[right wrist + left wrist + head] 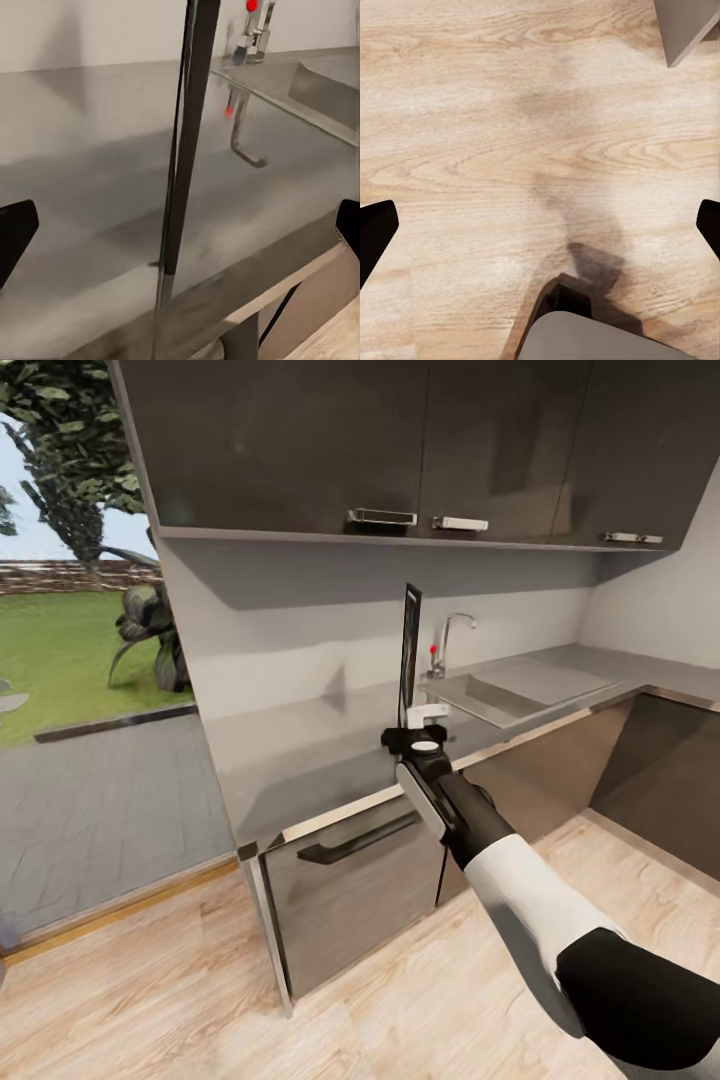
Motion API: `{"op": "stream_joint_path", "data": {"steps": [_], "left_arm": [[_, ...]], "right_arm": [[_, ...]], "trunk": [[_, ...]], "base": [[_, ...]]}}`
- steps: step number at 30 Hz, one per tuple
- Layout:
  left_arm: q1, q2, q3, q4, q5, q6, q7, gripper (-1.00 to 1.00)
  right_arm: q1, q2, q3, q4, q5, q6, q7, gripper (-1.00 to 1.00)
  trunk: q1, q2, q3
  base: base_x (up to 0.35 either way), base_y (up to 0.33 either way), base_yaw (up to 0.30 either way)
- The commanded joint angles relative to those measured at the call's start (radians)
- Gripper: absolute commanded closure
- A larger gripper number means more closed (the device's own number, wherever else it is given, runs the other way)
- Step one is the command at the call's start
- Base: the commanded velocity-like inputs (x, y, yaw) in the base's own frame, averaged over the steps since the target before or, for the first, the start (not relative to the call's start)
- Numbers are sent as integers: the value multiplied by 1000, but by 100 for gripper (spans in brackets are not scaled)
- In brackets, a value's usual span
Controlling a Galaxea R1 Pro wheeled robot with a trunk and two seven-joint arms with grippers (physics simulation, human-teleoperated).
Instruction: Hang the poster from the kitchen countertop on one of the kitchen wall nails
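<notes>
The poster (410, 650) stands upright and edge-on on the kitchen countertop (300, 750), just left of the sink; only its thin black frame edge shows. My right gripper (420, 716) reaches over the counter's front edge to the poster's lower end. In the right wrist view the poster's edge (187, 150) runs down the middle, between widely spread dark fingertips (15, 236), so that gripper is open around it. My left gripper (540, 225) hangs open over the wooden floor (472, 112), nothing between its fingers.
The inset sink (520, 685) and chrome tap (450, 632) lie right of the poster. Dark upper cabinets (400, 440) hang above the counter. A drawer with a black handle (350, 845) sits below. A glass opening to the garden (80, 660) is at the left.
</notes>
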Motion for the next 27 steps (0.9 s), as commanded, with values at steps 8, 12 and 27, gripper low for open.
{"op": "stream_joint_path", "data": {"steps": [8,12,27], "left_arm": [[0,0,2,-1,5,0,-7,-100],[0,0,2,-1,5,0,-7,-100],[0,0,1,-1,5,0,-7,-100]], "right_arm": [[-6,0,7,5,-10,-23,-9,-100],[-6,0,5,6,-11,-26,-7,-100],[-4,-2,6,11,-11,-78,-4,-100]], "trunk": [[0,0,-1],[0,0,-1],[0,0,-1]], "base": [[114,-22,0],[26,-5,0],[141,0,0]]}}
